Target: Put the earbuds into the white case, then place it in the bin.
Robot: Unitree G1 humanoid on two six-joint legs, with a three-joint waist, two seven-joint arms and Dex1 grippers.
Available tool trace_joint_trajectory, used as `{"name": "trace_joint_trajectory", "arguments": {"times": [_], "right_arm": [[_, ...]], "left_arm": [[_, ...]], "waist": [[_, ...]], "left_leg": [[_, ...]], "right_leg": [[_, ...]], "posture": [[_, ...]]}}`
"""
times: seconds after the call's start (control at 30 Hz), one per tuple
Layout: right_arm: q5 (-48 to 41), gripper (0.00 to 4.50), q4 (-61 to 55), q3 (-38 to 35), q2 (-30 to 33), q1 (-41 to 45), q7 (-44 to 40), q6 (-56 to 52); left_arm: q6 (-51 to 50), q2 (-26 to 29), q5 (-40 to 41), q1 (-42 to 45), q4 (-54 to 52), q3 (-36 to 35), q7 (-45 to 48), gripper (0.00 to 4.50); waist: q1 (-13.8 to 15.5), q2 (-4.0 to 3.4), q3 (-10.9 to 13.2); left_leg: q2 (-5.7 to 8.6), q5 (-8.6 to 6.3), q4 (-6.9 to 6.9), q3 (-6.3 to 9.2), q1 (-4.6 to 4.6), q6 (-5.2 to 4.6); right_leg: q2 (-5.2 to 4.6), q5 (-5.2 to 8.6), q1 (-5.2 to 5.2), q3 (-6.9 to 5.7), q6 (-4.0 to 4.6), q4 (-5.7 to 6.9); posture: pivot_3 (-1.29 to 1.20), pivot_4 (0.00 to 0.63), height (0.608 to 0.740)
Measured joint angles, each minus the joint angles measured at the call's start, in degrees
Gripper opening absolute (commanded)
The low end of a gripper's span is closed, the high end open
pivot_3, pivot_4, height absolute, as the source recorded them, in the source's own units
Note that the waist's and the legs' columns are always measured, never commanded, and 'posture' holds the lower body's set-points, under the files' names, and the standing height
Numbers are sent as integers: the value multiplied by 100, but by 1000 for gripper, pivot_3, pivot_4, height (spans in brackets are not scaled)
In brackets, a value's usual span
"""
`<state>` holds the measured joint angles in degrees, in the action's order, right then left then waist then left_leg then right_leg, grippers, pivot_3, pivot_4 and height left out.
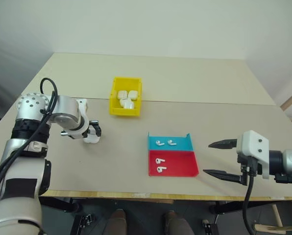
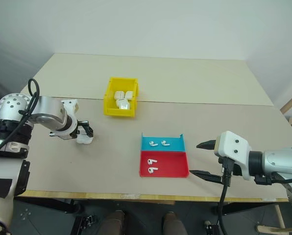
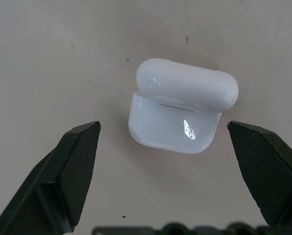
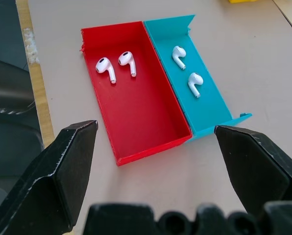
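The white case (image 3: 180,107) lies on the table with its lid slightly ajar. My left gripper (image 3: 163,127) points down over it, open, one finger on each side and neither touching it. Seen from the head, the case (image 1: 90,138) sits at the table's left, under that gripper (image 1: 92,132). Two earbuds (image 4: 115,63) lie in the red tray (image 4: 136,112), and two more earbuds (image 4: 186,69) lie in the blue tray (image 4: 209,107). My right gripper (image 1: 208,158) hangs open and empty just right of the trays. The yellow bin (image 1: 124,111) stands further back.
Other white cases (image 1: 126,98) lie inside the bin. The red and blue trays sit side by side near the table's front edge (image 1: 151,196). A seam crosses the tabletop under the bin.
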<state>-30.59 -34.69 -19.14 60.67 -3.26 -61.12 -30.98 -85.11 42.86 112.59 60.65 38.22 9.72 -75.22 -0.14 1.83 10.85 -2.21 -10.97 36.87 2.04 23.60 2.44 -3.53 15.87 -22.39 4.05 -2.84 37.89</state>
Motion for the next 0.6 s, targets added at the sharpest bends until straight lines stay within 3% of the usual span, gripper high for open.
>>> {"name": "trace_joint_trajectory", "arguments": {"times": [0.23,0.6], "right_arm": [[-7,4426,-113,-94,0,-46,45,-183],[-17,4426,-249,-190,-19,-192,145,-353]], "left_arm": [[-8,-91,-211,127,218,44,96,4500],[-487,-365,-1852,340,580,-337,1075,4500]], "waist": [[4,1,0],[-12,1,0]], "left_leg": [[5,2,0,5,3,3],[8,2,0,9,12,4]], "right_leg": [[-2,0,0,-3,-2,0],[-3,0,-3,-6,-6,-6]], "posture": [[0,150,740],[0,150,740]]}}
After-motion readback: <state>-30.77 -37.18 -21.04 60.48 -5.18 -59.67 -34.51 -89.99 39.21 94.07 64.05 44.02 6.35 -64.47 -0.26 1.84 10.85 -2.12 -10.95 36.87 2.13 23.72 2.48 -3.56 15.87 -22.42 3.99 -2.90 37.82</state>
